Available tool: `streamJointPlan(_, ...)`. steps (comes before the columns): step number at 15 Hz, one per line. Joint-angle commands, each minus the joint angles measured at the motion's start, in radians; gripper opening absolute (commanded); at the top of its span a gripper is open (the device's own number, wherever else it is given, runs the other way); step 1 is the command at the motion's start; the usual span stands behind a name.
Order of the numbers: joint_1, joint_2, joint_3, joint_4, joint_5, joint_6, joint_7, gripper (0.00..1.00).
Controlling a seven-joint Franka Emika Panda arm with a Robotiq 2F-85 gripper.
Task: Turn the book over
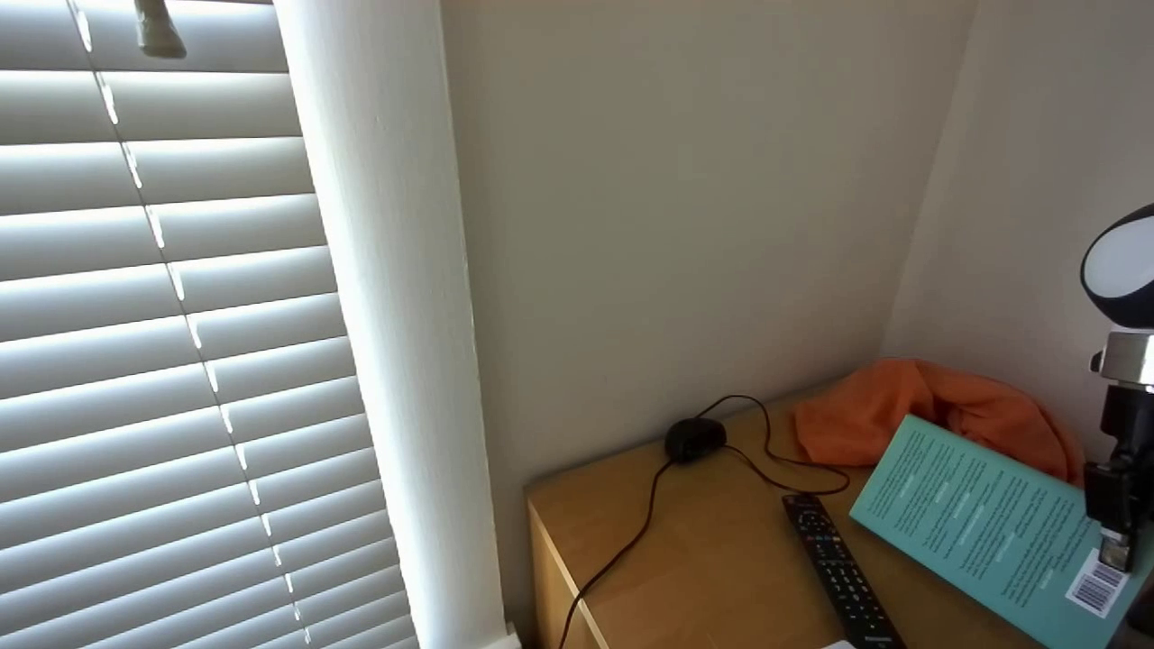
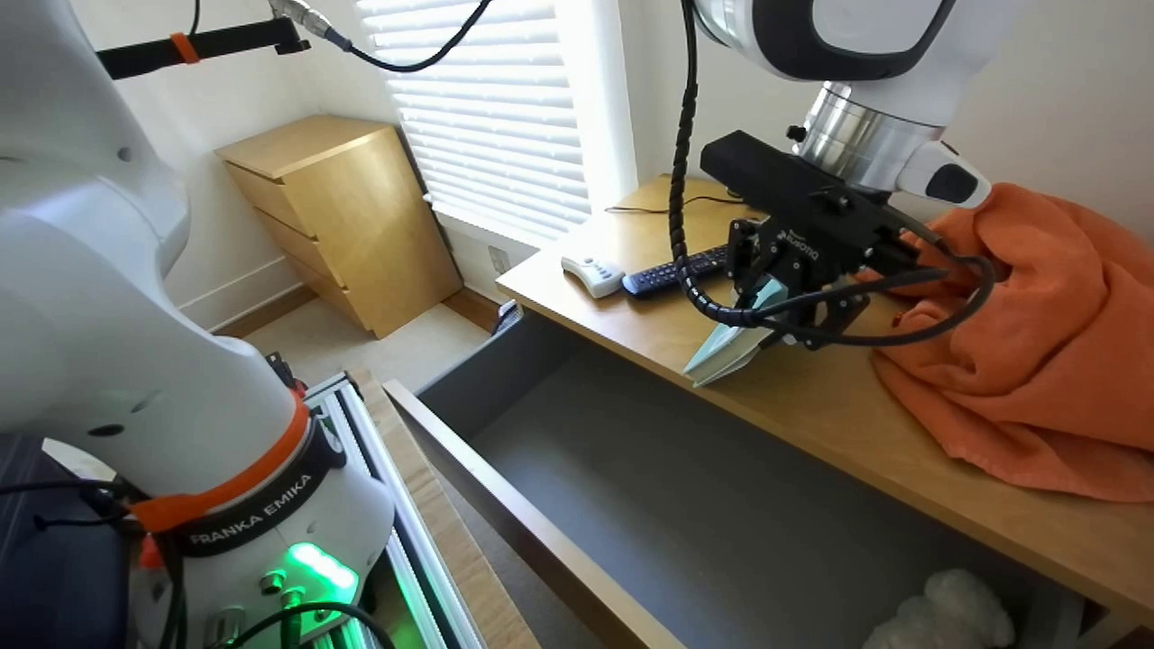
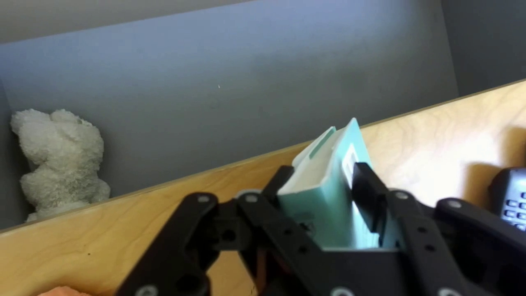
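The teal book (image 1: 978,527) is tilted up on its side over the dresser top, its back cover with text and a white barcode label facing out in an exterior view. It also shows in an exterior view (image 2: 732,350), with its pages near the dresser's front edge. In the wrist view the book (image 3: 306,207) is between the two black fingers of my gripper (image 3: 322,176), its spine toward the palm. The gripper (image 2: 783,326) is shut on the book, one finger against each cover. Whether the book's lower edge touches the wood cannot be told.
A black remote (image 2: 672,275) and a white remote (image 2: 593,275) lie beside the book. An orange cloth (image 2: 1037,342) is heaped on the other side. A black cabled device (image 1: 694,439) sits at the back. Below, an open drawer (image 2: 622,469) holds a white plush toy (image 3: 61,160).
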Motion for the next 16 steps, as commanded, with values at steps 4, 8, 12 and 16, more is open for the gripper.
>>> streamJointPlan(4, 0.040, -0.055, 0.006, -0.033, -0.184, 0.074, 0.104, 0.17)
streamJointPlan(8, 0.088, -0.096, 0.016, -0.067, -0.341, 0.101, 0.232, 0.17)
streamJointPlan(12, 0.117, -0.080, 0.034, -0.086, -0.402, 0.095, 0.323, 0.17)
streamJointPlan(16, 0.137, -0.070, 0.046, -0.111, -0.430, 0.119, 0.394, 0.17)
